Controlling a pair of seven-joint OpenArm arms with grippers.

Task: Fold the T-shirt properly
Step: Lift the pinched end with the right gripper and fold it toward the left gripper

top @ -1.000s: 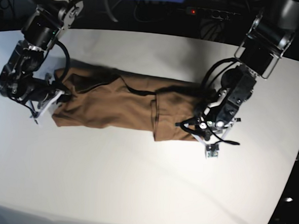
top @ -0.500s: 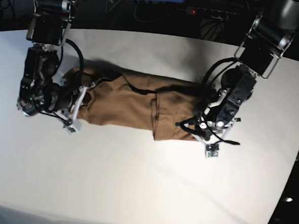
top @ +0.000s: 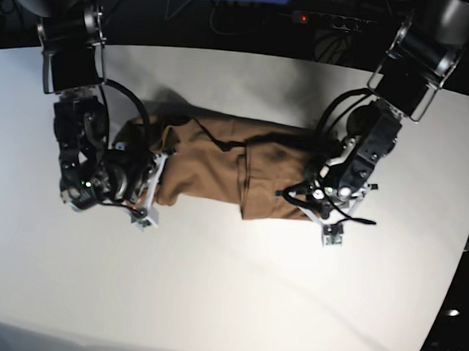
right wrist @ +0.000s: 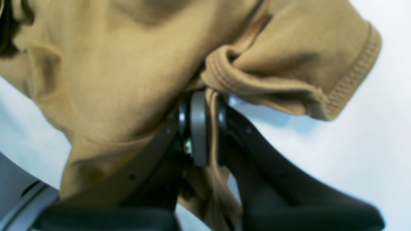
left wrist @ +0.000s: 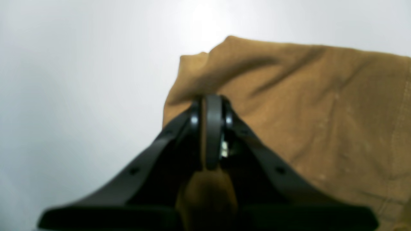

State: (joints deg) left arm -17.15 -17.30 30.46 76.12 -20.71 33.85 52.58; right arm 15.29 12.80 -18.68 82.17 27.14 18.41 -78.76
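We've got the T-shirt (top: 235, 166) lying as a long band across the middle of the white table (top: 235, 303), w/ a folded-over flap near its right half in the base view. Our right gripper (right wrist: 203, 106) is clenched on the shirt: fingers pressed together w/ a bunched, ribbed edge of cloth pinched btwn them, fabric lifted off the table there. In the base view that arm sits at the shirt's left end. Our left gripper (left wrist: 210, 109) is also closed, w/ a bit of tan cloth caught btwn the pads at the shirt's other end, low on the table.
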